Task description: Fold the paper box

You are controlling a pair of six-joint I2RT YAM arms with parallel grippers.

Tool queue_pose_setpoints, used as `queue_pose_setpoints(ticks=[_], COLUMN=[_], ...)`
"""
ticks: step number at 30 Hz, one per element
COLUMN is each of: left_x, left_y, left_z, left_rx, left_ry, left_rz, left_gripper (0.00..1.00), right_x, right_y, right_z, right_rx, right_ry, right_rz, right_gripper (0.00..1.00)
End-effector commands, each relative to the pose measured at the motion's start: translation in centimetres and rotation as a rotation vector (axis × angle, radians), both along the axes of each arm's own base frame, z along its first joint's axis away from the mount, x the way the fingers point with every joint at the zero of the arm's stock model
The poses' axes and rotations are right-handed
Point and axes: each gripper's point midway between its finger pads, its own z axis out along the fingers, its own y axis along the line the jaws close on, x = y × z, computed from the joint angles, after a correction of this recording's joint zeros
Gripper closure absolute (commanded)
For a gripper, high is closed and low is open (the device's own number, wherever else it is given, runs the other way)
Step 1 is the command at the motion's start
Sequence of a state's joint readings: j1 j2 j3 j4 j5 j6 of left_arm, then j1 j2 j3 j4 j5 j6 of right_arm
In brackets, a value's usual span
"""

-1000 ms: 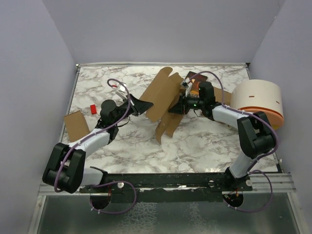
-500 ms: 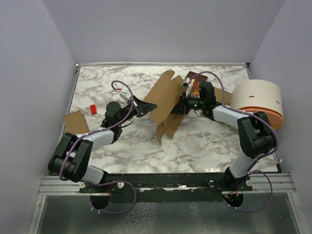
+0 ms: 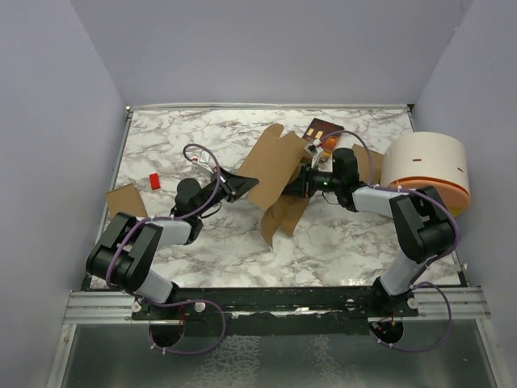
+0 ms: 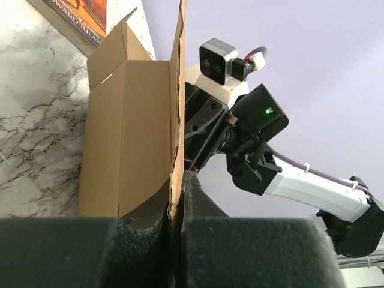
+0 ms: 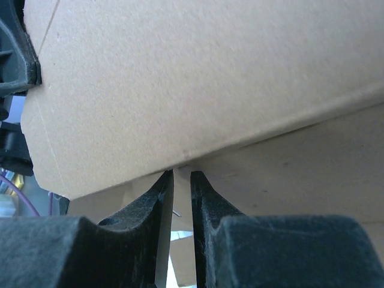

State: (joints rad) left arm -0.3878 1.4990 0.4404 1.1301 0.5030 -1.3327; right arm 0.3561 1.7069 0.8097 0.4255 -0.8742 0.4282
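The paper box is a tan die-cut cardboard sheet, partly folded, held up over the middle of the marble table. My left gripper is shut on its left edge. In the left wrist view the jaws pinch a thin cardboard edge, and a folded panel stands to the left. My right gripper is at the box's right side, with nothing between its jaws. In the right wrist view its jaws are almost closed, with the tips at a crease under a wide panel.
A round white drum with an orange band stands at the right edge. A dark printed booklet lies behind the box, and its corner shows in the left wrist view. A loose cardboard piece and a small red item lie at the left.
My left gripper has moved down a little and turned. The box has shifted slightly down and tilted, with both grippers still at it.
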Motion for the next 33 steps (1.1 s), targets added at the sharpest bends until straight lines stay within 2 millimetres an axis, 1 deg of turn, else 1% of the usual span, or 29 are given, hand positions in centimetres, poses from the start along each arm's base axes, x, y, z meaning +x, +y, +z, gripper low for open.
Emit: queue_pose_setpoints(ticks=[1,4,9,12,15,19,23,27,33], left_x=[0.0,0.1,0.2,0.2,0.1,-0.2,-0.5,-0.7,-1.3], left_y=[0.1,0.4,0.7,0.6,0.3,-0.1,-0.5,-0.8,-2.3], left_z=[0.4,0.4,0.6,0.6,0.6,1.0,1.8,2.0,2.1], left_rx=[-0.017,-0.02,-0.024,-0.023,-0.025,-0.044,-0.075,-0.07,-0.067], left_ry=[-0.025,-0.022,-0.024,-0.026,-0.025,-0.031,-0.04,-0.051,-0.054], left_rz=[0.026,0.046,0.065,0.061,0.042,0.003,-0.032,-0.052,-0.124], left_gripper=[1.0,1.0,1.0,1.0,1.0,1.0,1.0,1.0,1.0], right_x=[1.2,1.7,1.4,1.7,2.2,3.0,3.2,3.5,3.1], right_y=[-0.2,-0.8,-1.3,-1.6,-2.2,-2.9,-3.1,-3.6,-3.4], right_z=[1.4,0.6,1.0,1.3,1.5,1.1,1.1,1.6,2.2], right_rx=[0.056,0.058,0.11,0.118,0.117,0.091,0.089,0.097,0.128], right_ry=[-0.017,0.018,0.017,0.009,0.005,0.006,0.006,-0.008,-0.011], right_rz=[-0.105,-0.17,-0.187,-0.2,-0.224,-0.261,-0.269,-0.279,-0.247], right_gripper=[0.81,0.8,0.8,0.81,0.81,0.81,0.82,0.82,0.82])
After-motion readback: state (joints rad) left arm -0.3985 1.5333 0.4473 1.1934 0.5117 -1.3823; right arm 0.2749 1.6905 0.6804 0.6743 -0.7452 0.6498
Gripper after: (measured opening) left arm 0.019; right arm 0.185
